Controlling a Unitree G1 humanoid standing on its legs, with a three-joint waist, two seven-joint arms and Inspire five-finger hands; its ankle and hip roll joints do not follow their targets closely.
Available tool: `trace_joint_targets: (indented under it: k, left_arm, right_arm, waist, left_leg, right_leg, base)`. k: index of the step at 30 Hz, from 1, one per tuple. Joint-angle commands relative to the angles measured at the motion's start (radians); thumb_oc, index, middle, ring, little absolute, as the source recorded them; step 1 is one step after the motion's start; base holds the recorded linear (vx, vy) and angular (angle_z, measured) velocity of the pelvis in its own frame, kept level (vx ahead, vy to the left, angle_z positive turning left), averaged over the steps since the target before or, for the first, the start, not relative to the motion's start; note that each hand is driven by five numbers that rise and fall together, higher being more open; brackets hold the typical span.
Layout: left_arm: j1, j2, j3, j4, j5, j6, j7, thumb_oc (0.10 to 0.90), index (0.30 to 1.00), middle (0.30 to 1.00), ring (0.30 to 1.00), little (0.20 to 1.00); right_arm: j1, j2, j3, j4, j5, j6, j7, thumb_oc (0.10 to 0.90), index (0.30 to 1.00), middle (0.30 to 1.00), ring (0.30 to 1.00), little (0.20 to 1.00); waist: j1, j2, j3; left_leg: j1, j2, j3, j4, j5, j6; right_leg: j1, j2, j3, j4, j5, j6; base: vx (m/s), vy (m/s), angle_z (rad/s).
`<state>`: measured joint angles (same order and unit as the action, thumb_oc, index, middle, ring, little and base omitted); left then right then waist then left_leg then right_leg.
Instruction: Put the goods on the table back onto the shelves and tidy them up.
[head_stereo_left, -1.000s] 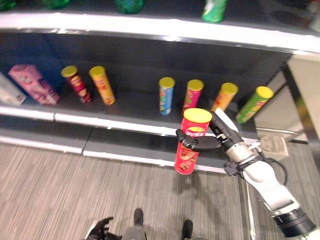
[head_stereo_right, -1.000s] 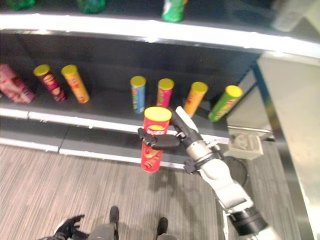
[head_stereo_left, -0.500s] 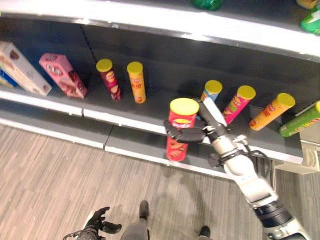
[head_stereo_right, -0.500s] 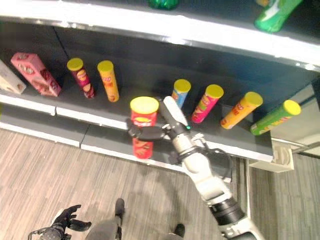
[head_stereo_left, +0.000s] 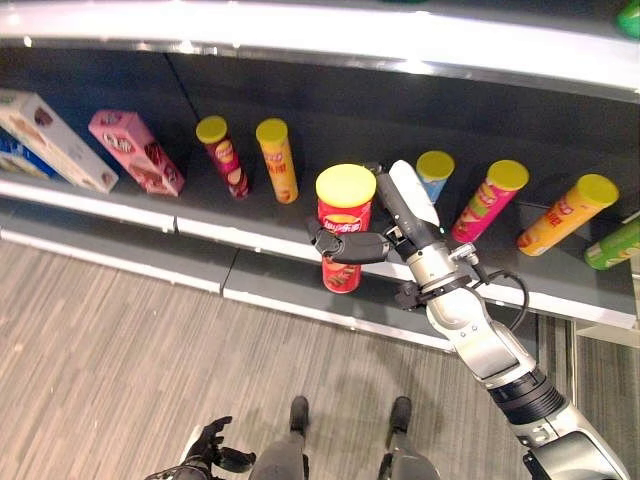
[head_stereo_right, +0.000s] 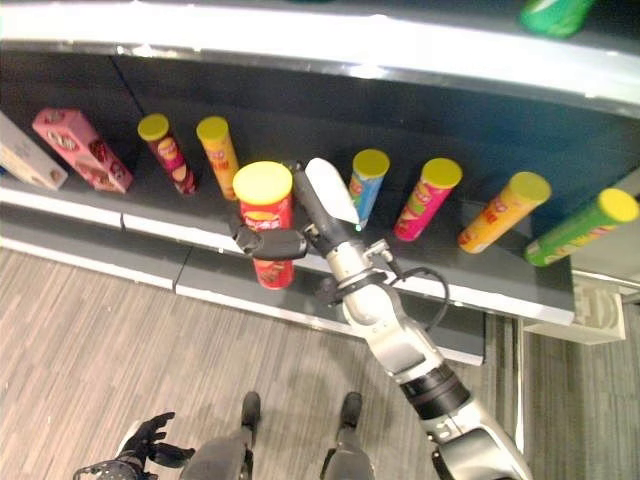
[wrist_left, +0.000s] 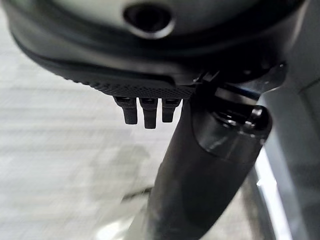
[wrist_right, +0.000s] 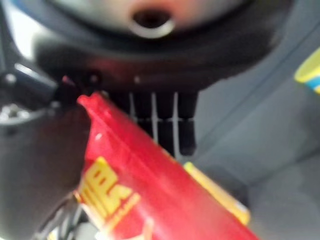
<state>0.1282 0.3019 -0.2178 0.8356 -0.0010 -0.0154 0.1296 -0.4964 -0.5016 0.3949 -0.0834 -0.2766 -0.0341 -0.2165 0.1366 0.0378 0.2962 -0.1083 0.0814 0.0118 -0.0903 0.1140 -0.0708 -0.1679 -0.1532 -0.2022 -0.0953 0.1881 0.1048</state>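
A red chip can (head_stereo_left: 342, 215) with a yellow lid is upright in my right hand (head_stereo_left: 392, 232), whose thumb (head_stereo_left: 350, 246) and fingers curl round its middle. In the right wrist view the red can (wrist_right: 150, 190) lies right against the palm. It hangs over the front edge of the dark shelf (head_stereo_left: 250, 240), between an orange can (head_stereo_left: 277, 160) and a blue can (head_stereo_left: 432, 172) standing further back. My left hand (head_stereo_left: 208, 450) hangs low near the floor with its fingers relaxed and nothing in it.
Also on the shelf stand a dark red can (head_stereo_left: 222, 157), a pink can (head_stereo_left: 487, 200), another orange can (head_stereo_left: 565, 213) and a green can (head_stereo_left: 615, 243). A pink box (head_stereo_left: 135, 150) and a white box (head_stereo_left: 50, 125) lean at the left. A higher shelf (head_stereo_left: 400, 45) overhangs.
The camera has shifted. My right hand has carried the red can leftward along the shelf, from in front of the pink can to the gap left of the blue can.
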Motion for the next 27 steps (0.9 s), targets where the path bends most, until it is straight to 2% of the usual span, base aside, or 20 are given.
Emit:
trace_joint_targets:
  k: [1,7,11,18,27]
  left_arm:
    - [-0.036,0.064,-0.027,-0.032,-0.05,-0.033,0.053,0.8,0.9,0.9,0.9,0.9]
    - [-0.051,0.07,-0.077,-0.094,-0.08,-0.06,0.068,0.8,0.9,0.9,0.9,0.9]
    - [-0.071,0.087,-0.097,-0.107,-0.069,-0.073,0.073,0.8,0.9,0.9,0.9,0.9]
    - [-0.08,0.102,-0.115,-0.12,-0.065,-0.086,0.082,0.8,0.9,0.9,0.9,0.9]
    - [-0.104,0.092,-0.14,-0.144,-0.076,-0.09,0.092,0.8,0.9,0.9,0.9,0.9]
  right_arm:
    - [-0.203,0.025,-0.032,-0.044,-0.109,-0.055,-0.147,0.4,0.3,0.3,0.3,0.3]
    - [-0.325,-0.007,-0.046,0.064,-0.266,-0.008,-0.281,0.4,0.3,0.3,0.3,0.3]
    - [-0.411,-0.076,-0.062,0.121,-0.332,0.028,-0.342,0.4,0.3,0.3,0.3,0.3]
    - [-0.507,-0.113,-0.113,0.171,-0.37,0.072,-0.46,0.4,0.3,0.3,0.3,0.3]
    - [-0.538,-0.125,-0.149,0.198,-0.364,0.113,-0.53,0.4,0.3,0.3,0.3,0.3]
  waist:
    - [0.026,-0.003,-0.015]
    - [0.077,0.03,0.023]
    - [0.097,0.047,0.041]
    - [0.113,0.063,0.058]
    - [0.114,0.076,0.079]
  left_leg:
    - [-0.008,-0.011,-0.035,0.012,-0.072,0.004]
    - [-0.068,-0.016,-0.08,0.012,-0.049,-0.009]
    - [-0.104,-0.02,-0.101,0.012,-0.04,-0.013]
    - [-0.163,-0.029,-0.103,0.01,-0.029,-0.021]
    - [-0.2,-0.043,-0.122,0.008,-0.027,-0.018]
  right_leg:
    - [0.062,-0.091,-0.039,0.065,-0.091,0.082]
    - [0.044,-0.099,-0.087,0.071,-0.102,0.083]
    - [0.028,-0.109,-0.11,0.075,-0.104,0.086]
    - [-0.007,-0.109,-0.109,0.034,-0.08,0.095]
    - [-0.029,-0.116,-0.114,0.028,-0.076,0.1]
  base:
    - [-0.02,-0.065,0.23]
    - [-0.05,-0.046,0.3]
    - [-0.04,-0.028,0.25]
    - [-0.01,0.0,0.15]
    - [0.0,0.002,0.02]
